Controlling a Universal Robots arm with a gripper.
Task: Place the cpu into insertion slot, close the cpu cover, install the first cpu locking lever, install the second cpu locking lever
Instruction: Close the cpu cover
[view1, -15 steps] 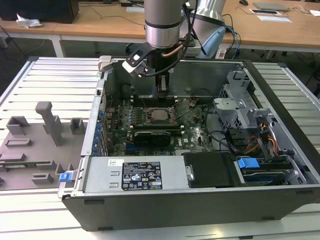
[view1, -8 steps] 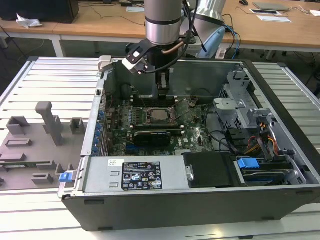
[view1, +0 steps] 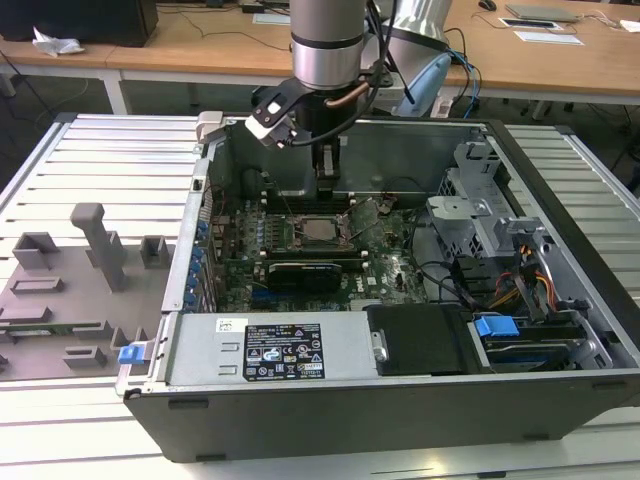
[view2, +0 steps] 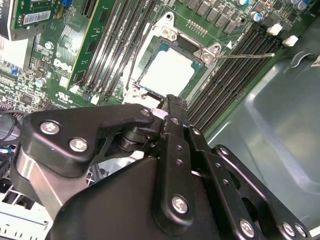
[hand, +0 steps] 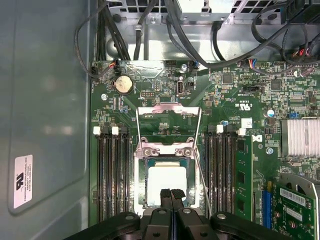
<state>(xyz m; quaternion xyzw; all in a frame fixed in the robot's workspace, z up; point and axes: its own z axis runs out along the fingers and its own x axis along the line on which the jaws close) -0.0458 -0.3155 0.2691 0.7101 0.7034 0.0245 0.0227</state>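
The cpu (hand: 167, 181) (view2: 167, 70) lies flat in the insertion slot (hand: 141, 185) on the green motherboard, its pale face up. The cpu cover (hand: 168, 111) stands open, swung back from its hinge at the slot's edge, with the board showing through its window. A thin locking lever (hand: 201, 175) (view2: 245, 55) sticks out free beside the slot. My gripper (hand: 171, 194) (view2: 171, 101) hangs just above the slot's edge, fingers pressed together with nothing between them. In the exterior view the gripper (view1: 325, 185) is inside the computer case, over the slot (view1: 322, 230).
Black memory slot rows (hand: 111, 180) (hand: 222, 175) flank the socket. Cable bundles (hand: 190, 35) run along the case wall. An expansion card (view1: 310, 272) and drive bays (view1: 500, 260) crowd the case. A grey fixture tray (view1: 70, 290) sits at the exterior view's left.
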